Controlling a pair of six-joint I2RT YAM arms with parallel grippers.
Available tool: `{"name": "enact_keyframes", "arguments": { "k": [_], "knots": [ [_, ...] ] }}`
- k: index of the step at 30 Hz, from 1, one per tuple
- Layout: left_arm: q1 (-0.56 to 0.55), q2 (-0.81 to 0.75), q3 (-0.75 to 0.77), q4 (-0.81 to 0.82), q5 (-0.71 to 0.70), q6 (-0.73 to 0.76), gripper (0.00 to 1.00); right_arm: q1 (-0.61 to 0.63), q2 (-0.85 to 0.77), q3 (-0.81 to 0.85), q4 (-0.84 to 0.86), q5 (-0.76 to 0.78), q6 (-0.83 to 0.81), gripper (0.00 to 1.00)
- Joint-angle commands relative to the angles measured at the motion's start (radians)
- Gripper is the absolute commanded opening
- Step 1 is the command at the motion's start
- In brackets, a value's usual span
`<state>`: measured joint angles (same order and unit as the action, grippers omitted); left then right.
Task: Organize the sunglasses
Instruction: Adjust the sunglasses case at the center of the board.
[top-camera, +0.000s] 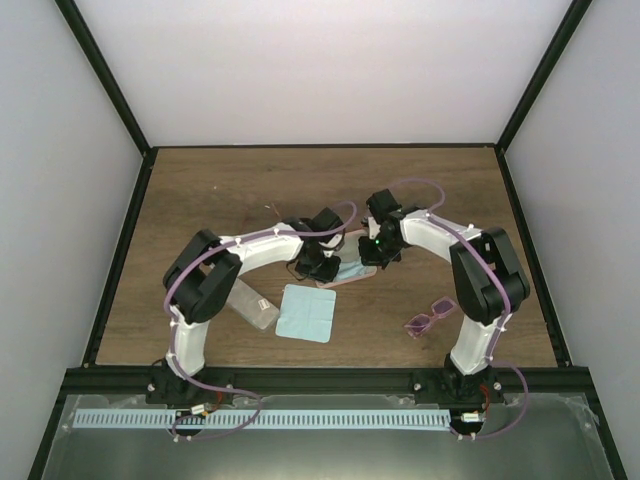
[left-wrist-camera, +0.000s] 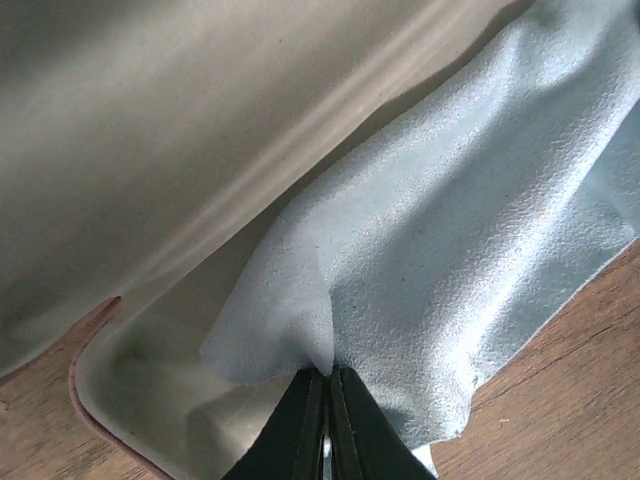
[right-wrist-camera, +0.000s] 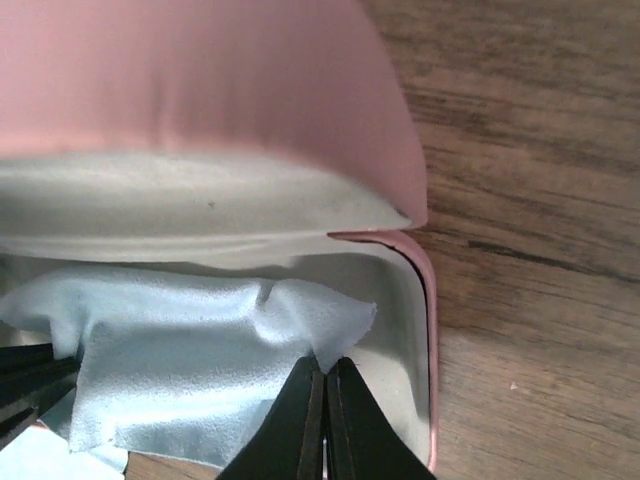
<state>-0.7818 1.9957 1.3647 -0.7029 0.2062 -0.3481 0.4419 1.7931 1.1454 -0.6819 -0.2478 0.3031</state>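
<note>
A pair of sunglasses (top-camera: 430, 318) with purple-pink lenses lies on the wooden table beside my right arm's base, away from both grippers. An open pink case (right-wrist-camera: 428, 300) sits mid-table with a light blue cloth (right-wrist-camera: 180, 350) draped in its pale lining. My left gripper (left-wrist-camera: 328, 372) is shut on one edge of that cloth (left-wrist-camera: 460, 230), which spills over the case rim (left-wrist-camera: 85, 385) onto the wood. My right gripper (right-wrist-camera: 325, 362) is shut on the cloth's other corner inside the case. In the top view both grippers (top-camera: 322, 265) (top-camera: 372, 255) meet over the case (top-camera: 352, 278).
A second light blue cloth (top-camera: 306, 312) lies flat in front of the left arm. A grey oblong case (top-camera: 252, 305) rests just left of it. The pink lid (right-wrist-camera: 200, 80) stands raised behind the cloth. Black frame rails border the table.
</note>
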Motion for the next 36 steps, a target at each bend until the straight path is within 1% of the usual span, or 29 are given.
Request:
{"name": "enact_keyframes", "arguments": {
  "k": [1,11,17,26,36],
  "knots": [
    [-0.017,0.0,-0.065,-0.11,0.006,-0.047,0.04,0.006,0.017,0.051,-0.015,0.036,-0.012,0.01],
    [-0.017,-0.047,-0.093,-0.095,-0.019,-0.09,0.04,0.006,0.056,0.123,-0.029,0.076,-0.029,0.01],
    [-0.016,-0.067,-0.091,-0.096,-0.05,-0.108,0.04,0.006,0.066,0.126,-0.035,0.065,-0.034,0.01],
    [-0.017,-0.079,-0.046,-0.113,-0.056,-0.125,0.04,0.006,0.072,0.121,-0.047,0.084,-0.058,0.01],
    [-0.017,-0.105,-0.052,-0.126,-0.053,-0.134,0.04,0.006,0.076,0.125,-0.044,0.073,-0.058,0.01]
  ]
}}
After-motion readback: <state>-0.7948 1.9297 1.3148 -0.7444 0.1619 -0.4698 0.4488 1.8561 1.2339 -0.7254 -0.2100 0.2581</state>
